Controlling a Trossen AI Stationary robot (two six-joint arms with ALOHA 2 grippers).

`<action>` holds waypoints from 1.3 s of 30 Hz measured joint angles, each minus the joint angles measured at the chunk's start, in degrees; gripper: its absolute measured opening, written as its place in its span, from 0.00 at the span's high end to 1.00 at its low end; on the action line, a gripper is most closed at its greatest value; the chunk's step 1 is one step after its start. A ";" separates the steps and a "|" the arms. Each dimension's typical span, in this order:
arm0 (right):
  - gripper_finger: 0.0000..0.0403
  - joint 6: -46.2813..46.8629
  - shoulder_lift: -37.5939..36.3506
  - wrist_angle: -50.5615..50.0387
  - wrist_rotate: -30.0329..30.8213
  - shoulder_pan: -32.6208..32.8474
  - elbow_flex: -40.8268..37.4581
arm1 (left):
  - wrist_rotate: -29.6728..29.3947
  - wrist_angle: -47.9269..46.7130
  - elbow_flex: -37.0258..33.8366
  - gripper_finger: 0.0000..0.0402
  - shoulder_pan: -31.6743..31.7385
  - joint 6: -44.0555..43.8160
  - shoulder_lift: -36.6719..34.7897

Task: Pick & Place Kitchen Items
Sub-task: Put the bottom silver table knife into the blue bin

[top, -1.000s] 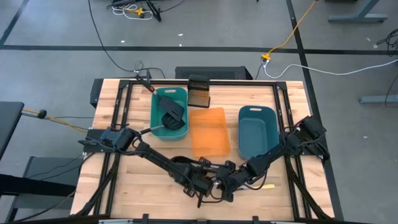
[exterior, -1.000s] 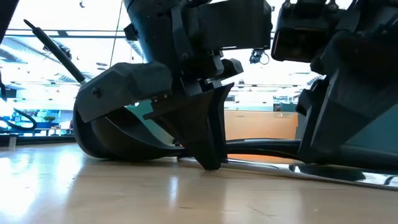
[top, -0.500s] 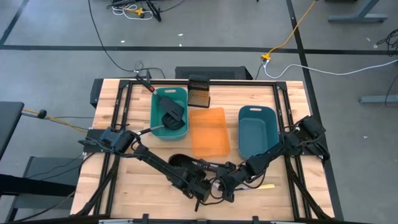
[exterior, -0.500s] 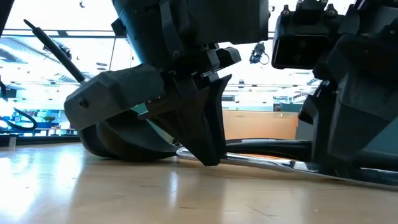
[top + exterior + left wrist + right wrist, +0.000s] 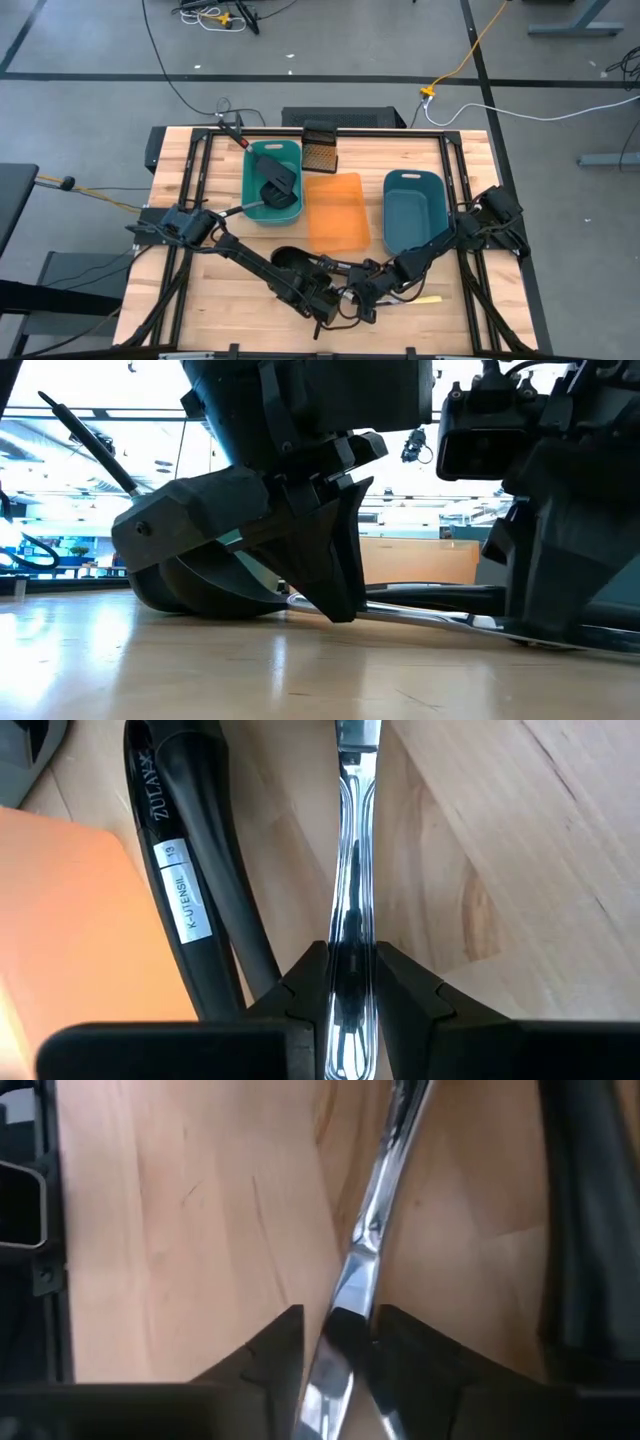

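Both dark robot arms are meeting low over the wooden table's (image 5: pixel 200 290) near edge. The left gripper (image 5: pixel 350 995) is clamping a long shiny metal handle (image 5: pixel 352 870) lying beside a black plastic ladle (image 5: pixel 190 870). The right gripper (image 5: pixel 340 1345) is straddling the same handle, fingers slightly apart.

- Teal tray (image 5: pixel 254 186) at eleven o'clock, black ladle (image 5: pixel 276 180) inside it.
- Orange tray (image 5: pixel 335 212) at the centre.
- Blue tray (image 5: pixel 413 208) at two o'clock.
- Mirror-silver metal handle (image 5: pixel 354 870) on pale wood-grain table (image 5: pixel 200 290).
- Pale-yellow cutlery piece (image 5: pixel 429 299) at five o'clock.
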 joint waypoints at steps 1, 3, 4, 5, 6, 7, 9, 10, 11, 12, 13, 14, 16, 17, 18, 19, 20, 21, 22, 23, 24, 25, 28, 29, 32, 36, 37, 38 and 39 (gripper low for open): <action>0.71 -0.02 0.00 -0.02 0.46 0.00 0.00 | -0.02 -0.06 0.02 0.84 0.00 -0.03 0.00; 0.80 -0.48 0.00 0.00 0.55 -0.04 0.00 | -0.70 -0.18 0.02 0.84 -0.18 -0.04 -0.02; 0.84 -0.70 0.00 -0.06 0.64 -0.04 0.00 | -1.08 -0.23 0.02 0.84 -0.28 0.02 -0.02; 0.89 -0.92 0.00 -0.01 0.58 -0.05 0.00 | -1.30 -0.25 0.04 0.84 -0.50 -0.03 -0.03; 0.93 -1.05 -0.01 0.12 0.36 -0.07 0.00 | -1.40 -0.27 0.04 0.84 -0.57 -0.07 -0.04; 0.96 -1.05 -0.04 0.31 0.11 -0.09 0.00 | -1.41 -0.33 0.04 0.84 -0.68 -0.18 -0.06; 0.97 -1.12 -0.04 0.22 -0.36 -0.18 0.00 | -1.23 -0.22 0.08 0.91 -0.76 -0.17 -0.19; 0.96 -1.29 -0.04 0.33 -0.75 -0.26 0.02 | -1.30 -0.19 0.15 0.94 -0.86 -0.27 -0.24; 0.96 -1.29 -0.04 0.29 -1.06 -0.26 0.02 | -1.34 -0.25 0.15 0.96 -0.98 -0.33 -0.28; 0.96 -1.33 -0.04 0.20 -1.41 -0.26 0.02 | -1.45 -0.28 0.15 0.98 -1.05 -0.31 -0.28; 0.97 -1.34 -0.04 0.21 -1.86 -0.28 0.02 | -1.53 -0.29 0.15 0.99 -1.05 -0.32 -0.28; 0.98 -1.30 -0.04 0.22 -2.10 -0.28 0.02 | -1.53 -0.30 0.15 0.99 -1.05 -0.33 -0.28; 0.98 -1.28 -0.04 0.24 -2.14 -0.26 0.02 | -1.53 -0.29 0.15 0.99 -1.09 -0.28 -0.28; 0.98 -1.21 -0.04 0.24 -2.15 -0.26 0.02 | -1.53 -0.31 0.15 0.98 -1.09 -0.26 -0.28; 0.99 -1.09 -0.04 0.24 -2.07 -0.26 0.02 | -1.48 -0.31 0.15 0.98 -1.09 -0.26 -0.28; 0.99 -1.20 -0.04 0.24 -2.00 -0.24 0.02 | -1.20 -0.34 0.15 0.98 -1.07 -0.24 -0.28; 0.99 -1.29 -0.04 0.26 -2.00 -0.24 0.02 | -0.71 -0.35 0.15 0.97 -1.06 -0.24 -0.28; 0.99 -1.31 -0.04 0.24 -1.79 -0.22 0.02 | -0.48 -0.36 0.15 0.97 -1.05 -0.24 -0.28; 0.99 -1.36 -0.04 0.24 -1.30 -0.15 0.02 | -0.35 -0.39 0.15 0.97 -1.05 -0.25 -0.28; 0.99 -1.53 -0.04 0.24 -0.53 0.05 0.02 | -0.30 -0.50 0.15 0.97 -1.05 -0.38 -0.28; 0.99 -1.72 -0.04 0.24 0.07 0.28 0.02 | -0.12 -0.71 0.15 0.96 -1.05 -0.67 -0.28; 0.99 -1.92 -0.04 0.24 0.43 0.40 0.02 | 0.30 -0.95 0.27 0.95 -1.05 -0.75 -0.31; 0.99 -2.15 -0.04 0.29 1.49 0.76 0.02 | 1.54 -3.87 2.06 0.91 -1.03 -1.10 -0.24; 0.99 -2.26 -0.04 0.29 1.82 0.95 0.02 | 1.96 -4.38 2.72 0.90 -1.03 -1.18 -0.24; 1.00 -2.42 -0.04 -1.73 2.88 1.31 0.72 | 2.88 -6.40 5.20 0.83 -1.01 -1.38 -0.19; 1.00 -2.99 -0.03 -7.85 5.03 2.00 3.37 | 5.65 -7.40 8.01 0.72 -1.01 -1.98 -0.20; 1.00 -3.01 0.00 -9.36 5.50 2.13 4.04 | 6.75 -7.61 8.22 0.69 -1.01 -2.31 -0.20; 1.00 -3.29 0.03 -10.63 5.84 2.17 4.68 | 7.99 -7.64 8.36 0.66 -0.95 -2.76 -0.17; 1.00 -3.46 0.09 -11.40 5.97 2.22 5.12 | 9.35 -7.55 8.44 0.63 -0.92 -3.04 -0.17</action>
